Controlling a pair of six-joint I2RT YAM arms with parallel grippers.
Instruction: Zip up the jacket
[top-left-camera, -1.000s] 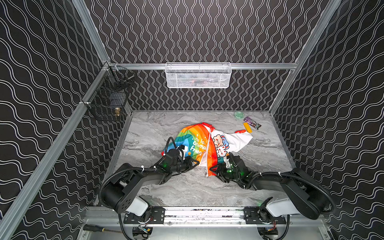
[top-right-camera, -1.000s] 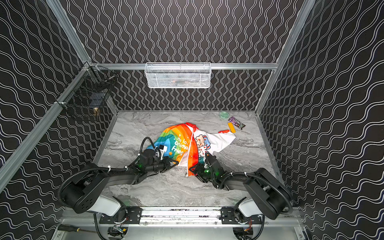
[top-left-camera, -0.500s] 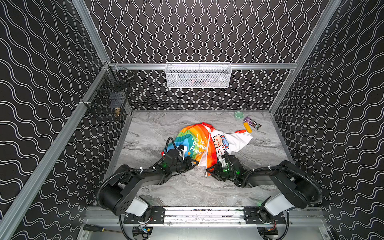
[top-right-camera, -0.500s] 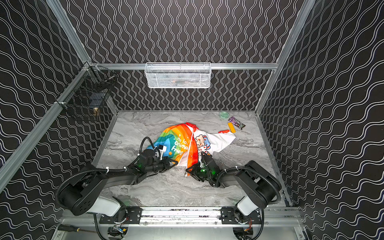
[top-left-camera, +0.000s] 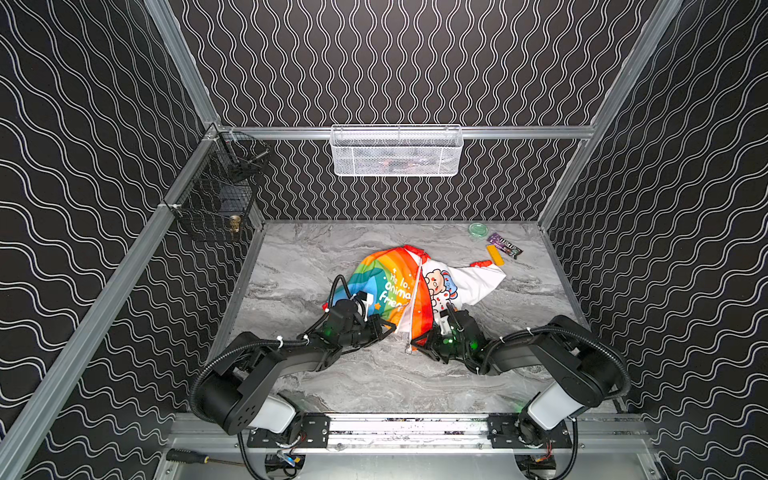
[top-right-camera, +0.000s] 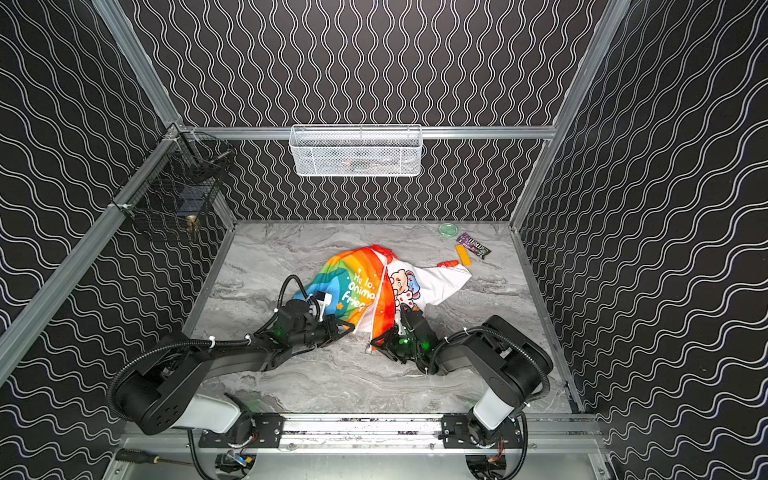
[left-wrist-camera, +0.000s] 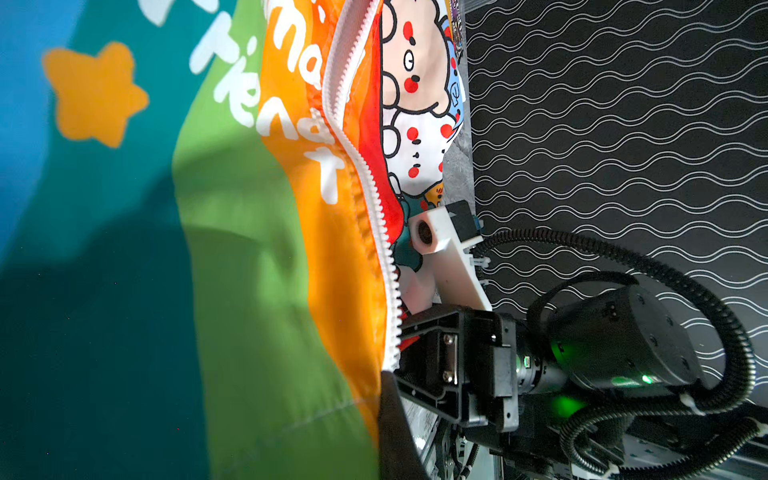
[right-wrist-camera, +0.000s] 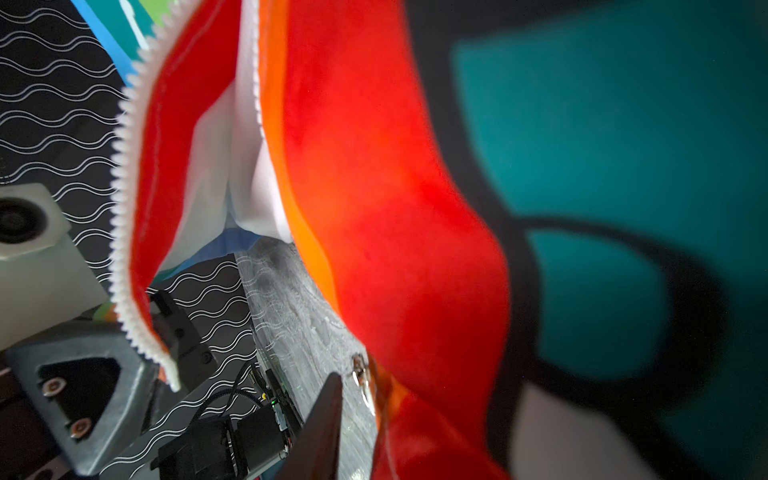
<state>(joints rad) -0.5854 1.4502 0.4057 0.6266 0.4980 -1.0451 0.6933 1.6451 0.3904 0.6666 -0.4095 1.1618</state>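
Observation:
The rainbow-striped jacket (top-left-camera: 390, 286) (top-right-camera: 353, 286) lies unzipped mid-table, its white cartoon-printed right front panel lying to the right. My left gripper (top-left-camera: 390, 328) (top-right-camera: 351, 329) is shut on the bottom hem of the left front panel, at the lower end of the white zipper teeth (left-wrist-camera: 374, 216); fabric hides all but one of its dark fingers (left-wrist-camera: 395, 424). My right gripper (top-left-camera: 417, 347) (top-right-camera: 376, 345) sits at the red hem of the other panel. One dark finger (right-wrist-camera: 324, 424) stands just off the metal zipper slider (right-wrist-camera: 363, 384), with table showing between. Red cloth hides the second finger.
A white wire basket (top-left-camera: 397, 151) hangs on the back wall and a black wire cage (top-left-camera: 220, 199) on the left rail. A green lid (top-left-camera: 478, 230), purple wrapper (top-left-camera: 503, 245) and yellow piece (top-left-camera: 495, 254) lie back right. The two grippers sit close together.
My right gripper has slid left along the table to the red hem beside the zipper slider, and its jaws have narrowed. The left gripper has kept its grip and not moved.

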